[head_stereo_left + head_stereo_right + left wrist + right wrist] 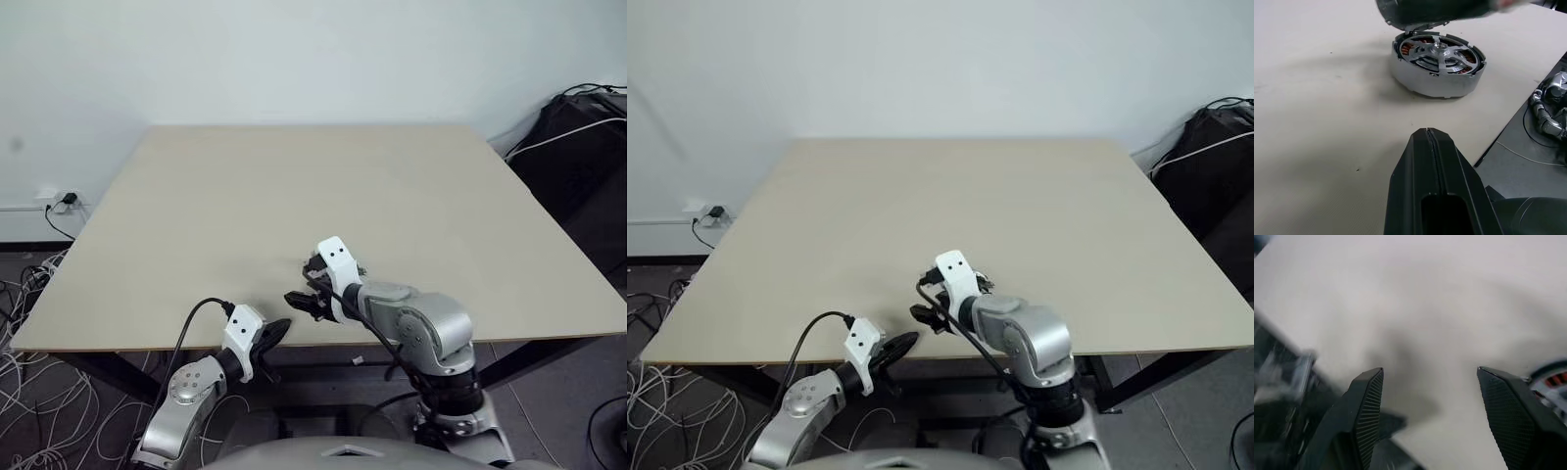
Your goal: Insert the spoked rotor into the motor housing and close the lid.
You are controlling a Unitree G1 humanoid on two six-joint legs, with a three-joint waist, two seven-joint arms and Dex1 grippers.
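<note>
Left wrist view: one motor housing (1436, 66), one lid (1440, 53) tilted up above it.

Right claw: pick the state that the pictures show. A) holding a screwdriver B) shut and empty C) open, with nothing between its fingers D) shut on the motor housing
C: in the right wrist view the right claw has its two black fingers standing well apart over the bare table, with the motor housing off to one side, not between them.

No legible text, label, brand, number or sign in any view: none on the table (196, 225), none on the motor housing (1437, 66).
</note>
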